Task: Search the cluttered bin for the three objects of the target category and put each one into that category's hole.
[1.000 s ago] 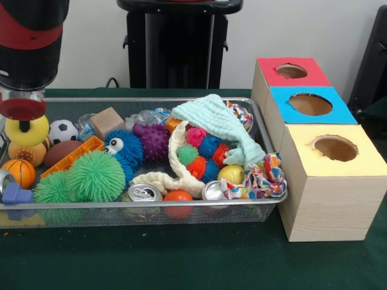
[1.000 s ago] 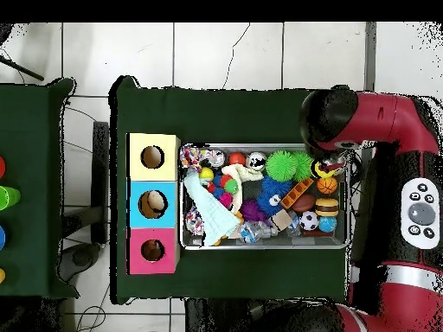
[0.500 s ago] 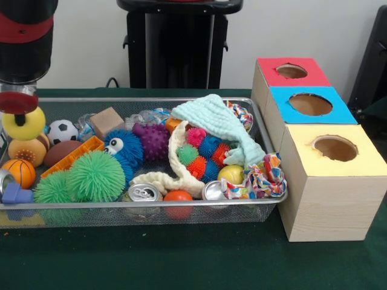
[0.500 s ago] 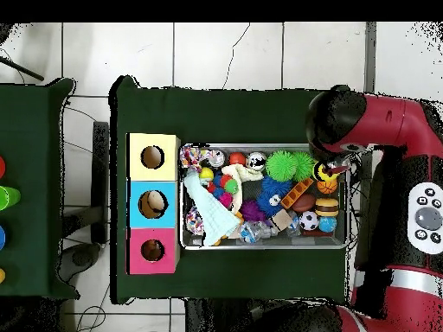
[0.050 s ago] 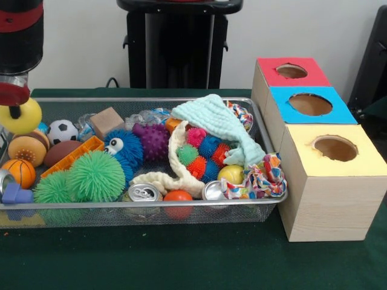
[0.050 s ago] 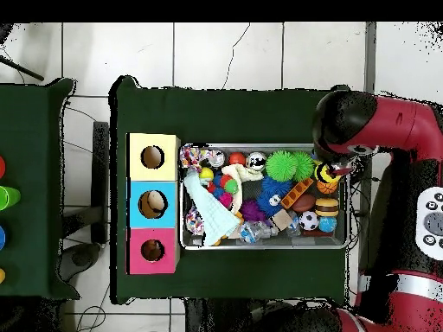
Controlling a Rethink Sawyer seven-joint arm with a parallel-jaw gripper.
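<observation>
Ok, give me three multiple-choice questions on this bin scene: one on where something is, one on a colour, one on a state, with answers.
1. Where is the yellow ball?
A. in the yellow box
B. at the tool, at the bin's end away from the boxes
C. on the floor

2. Which colour is the top of the middle box?
A. blue
B. green
C. white

3. How does the pale green cloth lie?
A. folded outside the bin
B. draped over other toys
C. stuffed into a hole

Answers: 1 B, it hangs under the tool; 2 A, blue between red and yellow; 3 B, it covers spiky balls.

yellow ball (image 5: pixel 21 116), lifted above bin (image 5: pixel 181 208)
</observation>
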